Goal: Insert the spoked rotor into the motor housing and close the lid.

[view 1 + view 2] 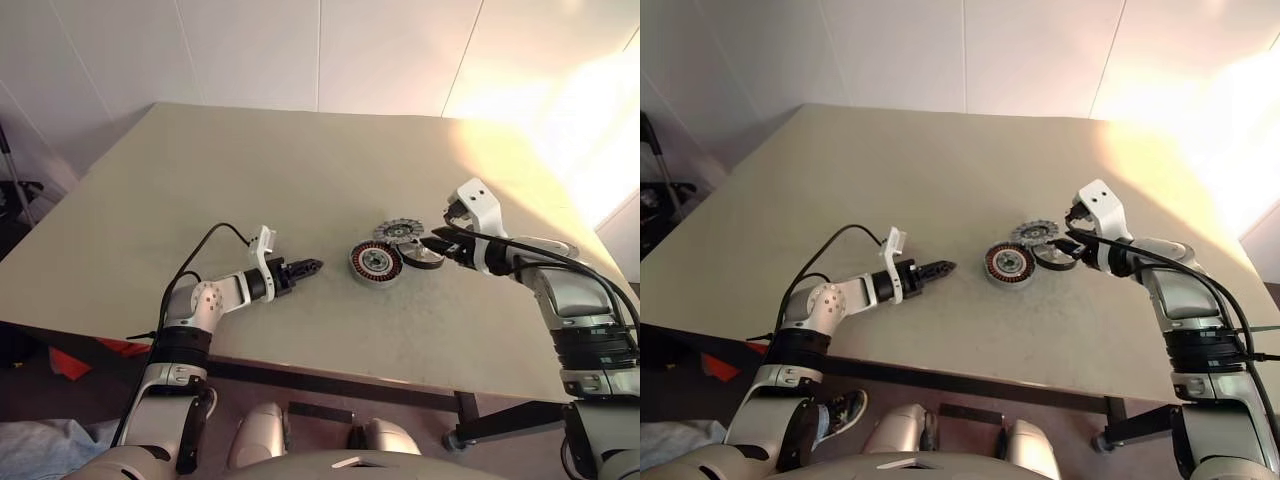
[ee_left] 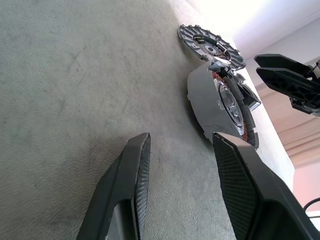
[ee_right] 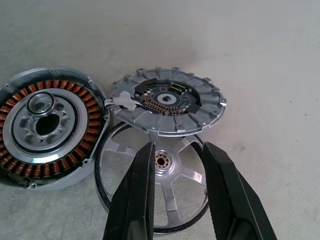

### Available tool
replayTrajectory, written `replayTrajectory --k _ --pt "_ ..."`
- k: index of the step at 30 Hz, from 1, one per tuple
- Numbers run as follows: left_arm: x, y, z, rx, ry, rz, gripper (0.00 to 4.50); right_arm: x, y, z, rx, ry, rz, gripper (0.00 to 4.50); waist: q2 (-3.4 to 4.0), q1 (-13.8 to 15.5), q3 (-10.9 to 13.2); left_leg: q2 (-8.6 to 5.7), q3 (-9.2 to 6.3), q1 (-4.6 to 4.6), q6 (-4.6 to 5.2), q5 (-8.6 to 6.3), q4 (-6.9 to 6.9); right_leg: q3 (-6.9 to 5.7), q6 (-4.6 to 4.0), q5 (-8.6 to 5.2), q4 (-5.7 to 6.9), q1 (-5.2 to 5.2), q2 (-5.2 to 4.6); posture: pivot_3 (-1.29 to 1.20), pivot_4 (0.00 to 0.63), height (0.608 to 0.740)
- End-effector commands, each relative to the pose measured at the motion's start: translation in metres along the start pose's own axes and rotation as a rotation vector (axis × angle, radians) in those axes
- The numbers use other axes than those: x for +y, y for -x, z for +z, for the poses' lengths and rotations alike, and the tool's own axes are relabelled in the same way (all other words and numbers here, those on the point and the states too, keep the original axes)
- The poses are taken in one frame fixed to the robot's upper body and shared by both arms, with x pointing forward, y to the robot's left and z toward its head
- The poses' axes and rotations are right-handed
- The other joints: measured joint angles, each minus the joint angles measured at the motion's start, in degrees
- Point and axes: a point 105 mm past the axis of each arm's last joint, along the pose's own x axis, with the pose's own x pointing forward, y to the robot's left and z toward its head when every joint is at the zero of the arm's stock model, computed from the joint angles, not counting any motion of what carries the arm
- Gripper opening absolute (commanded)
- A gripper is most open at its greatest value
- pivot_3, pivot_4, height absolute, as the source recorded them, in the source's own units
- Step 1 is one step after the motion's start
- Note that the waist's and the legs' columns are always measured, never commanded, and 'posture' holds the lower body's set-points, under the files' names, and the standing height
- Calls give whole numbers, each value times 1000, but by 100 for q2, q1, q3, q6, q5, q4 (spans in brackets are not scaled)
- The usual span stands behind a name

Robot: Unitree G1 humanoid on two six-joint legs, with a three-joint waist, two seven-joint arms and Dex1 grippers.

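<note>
Both grippers (image 1: 312, 266) (image 3: 175, 155) parted, empty; rotor (image 3: 170, 197), housing (image 3: 45, 127), lid (image 3: 167, 105) clustered mid-table (image 1: 250, 170), far from edges.

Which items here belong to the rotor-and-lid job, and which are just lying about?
Job: spoked rotor, motor housing, lid, right gripper over the rotor's hub.
Lying about: left gripper, open, empty; red object below the table.
</note>
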Motion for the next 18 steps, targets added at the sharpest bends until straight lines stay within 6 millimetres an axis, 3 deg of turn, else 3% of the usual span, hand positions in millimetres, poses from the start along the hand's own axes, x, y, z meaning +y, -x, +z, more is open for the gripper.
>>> replayTrajectory --k 1,10,18 --pt "-1 3 5 -12 -23 0 2102 -8 4 11 -48 -20 -30 1648 0 -2 0 0 0 0 0 0 0 0 0 0 0 0 0 0 0 740" --pt "0 3 4 -8 -23 9 2102 -11 -4 -5 -11 -72 -32 1648 0 -2 0 0 0 5 -1 0 0 0 1 0 -1 5 0 0 0 740" --pt "1 4 2 -4 -22 14 2102 0 2 15 -62 -45 6 1648 0 -3 0 0 0 6 -1 0 -1 0 1 0 -1 5 0 0 0 740"
